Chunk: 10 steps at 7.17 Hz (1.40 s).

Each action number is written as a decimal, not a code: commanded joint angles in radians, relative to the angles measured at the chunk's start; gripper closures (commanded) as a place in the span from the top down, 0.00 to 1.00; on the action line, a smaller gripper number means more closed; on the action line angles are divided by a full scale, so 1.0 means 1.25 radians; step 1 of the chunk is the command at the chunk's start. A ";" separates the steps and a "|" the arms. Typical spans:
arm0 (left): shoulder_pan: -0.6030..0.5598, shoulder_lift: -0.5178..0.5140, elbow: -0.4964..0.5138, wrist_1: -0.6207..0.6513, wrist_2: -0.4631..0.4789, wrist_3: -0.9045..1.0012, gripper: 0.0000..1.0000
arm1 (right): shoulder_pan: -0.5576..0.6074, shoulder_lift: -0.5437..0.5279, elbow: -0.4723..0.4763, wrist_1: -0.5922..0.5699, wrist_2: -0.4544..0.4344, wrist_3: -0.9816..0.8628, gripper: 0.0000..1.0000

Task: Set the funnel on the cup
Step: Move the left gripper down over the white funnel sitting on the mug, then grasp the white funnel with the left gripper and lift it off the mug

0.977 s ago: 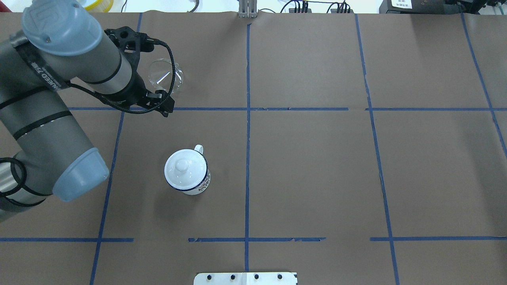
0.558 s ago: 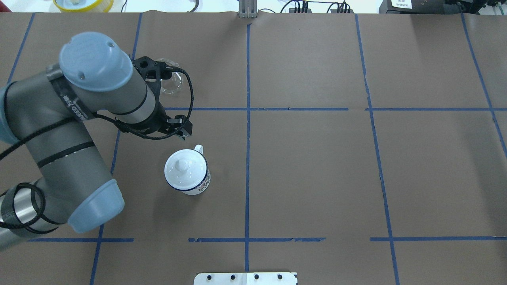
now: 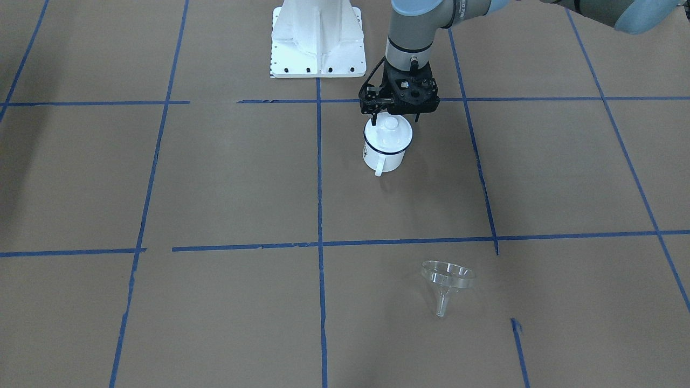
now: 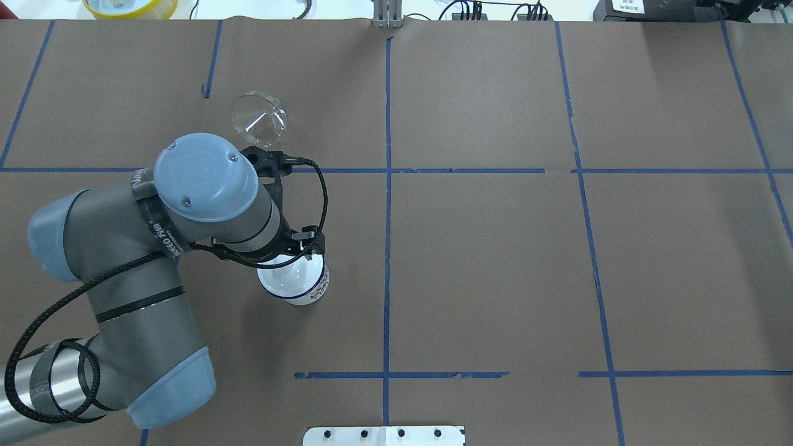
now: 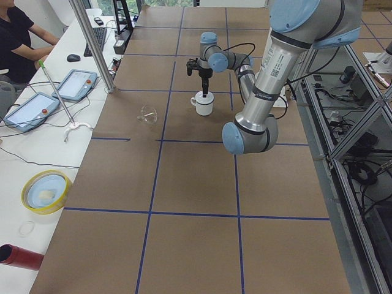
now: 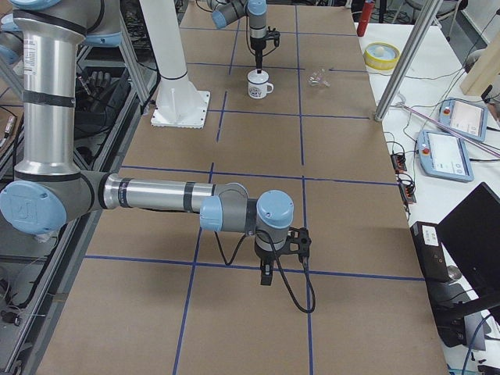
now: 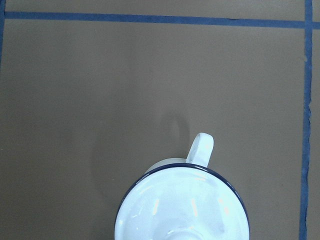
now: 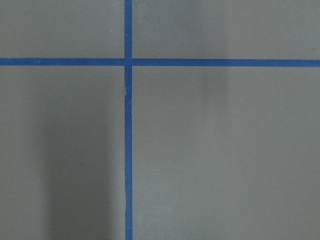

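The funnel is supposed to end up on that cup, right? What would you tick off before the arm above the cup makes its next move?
1. Cup upright: ok.
2. Cup mouth free for the funnel: not ok, a white knobbed lid sits on it.
3. Left gripper lined up over the lid: ok, it hangs just above it.
4. Its fingers spread wide enough for the knob: ok, they look open.
5. Funnel free to pick up: ok, it lies well apart from the cup with nothing touching it.
6. Right gripper out of the way: ok, far from the cup.
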<state>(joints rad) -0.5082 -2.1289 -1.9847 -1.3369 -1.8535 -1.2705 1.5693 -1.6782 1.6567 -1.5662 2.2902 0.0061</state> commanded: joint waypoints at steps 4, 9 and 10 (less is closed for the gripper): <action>0.011 0.001 0.006 -0.010 0.002 -0.012 0.58 | 0.000 0.000 0.000 0.000 0.000 0.000 1.00; 0.011 0.002 -0.005 -0.019 0.003 -0.012 0.18 | 0.000 0.000 0.000 0.000 0.000 0.000 1.00; 0.005 0.005 -0.029 -0.017 0.002 -0.011 0.02 | 0.000 0.000 0.000 0.000 0.000 0.000 1.00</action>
<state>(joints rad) -0.4959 -2.1251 -1.9957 -1.3599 -1.8508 -1.2851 1.5693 -1.6782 1.6567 -1.5662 2.2902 0.0061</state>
